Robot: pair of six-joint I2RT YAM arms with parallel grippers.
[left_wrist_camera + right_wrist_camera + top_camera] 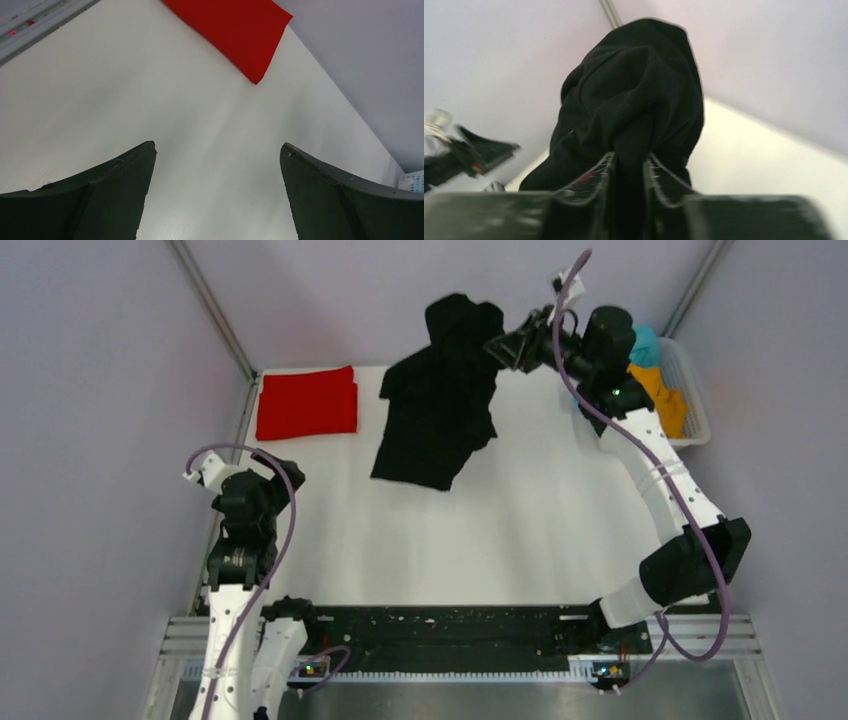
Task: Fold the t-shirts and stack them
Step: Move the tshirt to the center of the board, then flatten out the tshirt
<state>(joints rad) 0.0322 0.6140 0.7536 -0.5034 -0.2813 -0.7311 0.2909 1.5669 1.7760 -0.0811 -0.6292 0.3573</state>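
My right gripper (503, 348) is opening on the black t-shirt (440, 400) and holds it up at the back of the table; the shirt hangs crumpled, its lower part over the white tabletop. In the right wrist view the black cloth (634, 100) is bunched between my fingers (629, 160). A folded red t-shirt (306, 403) lies flat at the back left; it also shows in the left wrist view (232, 27). My left gripper (217, 150) is open and empty above the table at the left (262, 462). The orange t-shirt (664, 395) and teal t-shirt (645, 344) lie in the basket.
A white mesh basket (694, 400) stands at the back right edge of the table, partly behind my right arm. Grey walls close in the left, back and right. A black rail (440, 625) with the arm bases runs along the near edge.
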